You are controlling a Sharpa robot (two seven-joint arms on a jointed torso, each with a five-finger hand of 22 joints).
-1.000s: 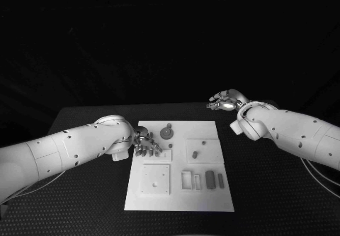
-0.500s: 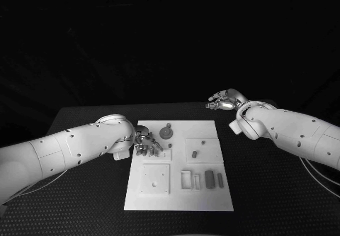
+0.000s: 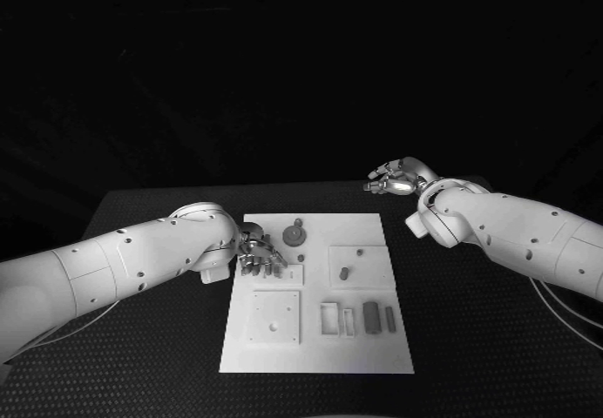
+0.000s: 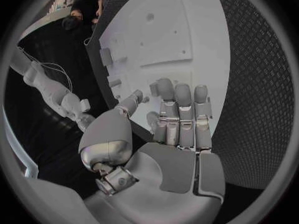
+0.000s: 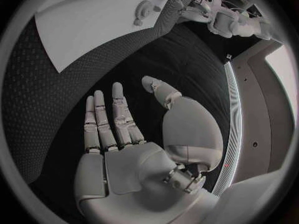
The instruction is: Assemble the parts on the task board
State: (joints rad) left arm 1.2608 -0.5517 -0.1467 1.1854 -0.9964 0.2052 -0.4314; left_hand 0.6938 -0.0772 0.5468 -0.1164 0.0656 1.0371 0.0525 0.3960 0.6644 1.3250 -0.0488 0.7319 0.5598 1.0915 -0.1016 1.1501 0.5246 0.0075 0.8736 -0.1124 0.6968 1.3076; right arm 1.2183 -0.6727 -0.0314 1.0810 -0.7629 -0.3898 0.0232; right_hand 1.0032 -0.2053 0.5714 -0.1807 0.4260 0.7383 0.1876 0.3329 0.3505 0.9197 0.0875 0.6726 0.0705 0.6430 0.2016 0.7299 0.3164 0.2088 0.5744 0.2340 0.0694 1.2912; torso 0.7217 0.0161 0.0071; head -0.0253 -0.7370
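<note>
Several grey parts (image 3: 372, 317) are lying on the white task board (image 3: 364, 228) at the middle of the black table (image 3: 477, 331). The left hand (image 3: 260, 256) is hovering over the board's far-left area, fingers apart, holding nothing. The right hand (image 3: 397, 178) is hanging beyond the board's far right corner, fingers spread and empty. Nothing has visibly shifted since the earlier frames.

Left hand (image 3: 260, 257) over task board (image 3: 364, 348)
</note>
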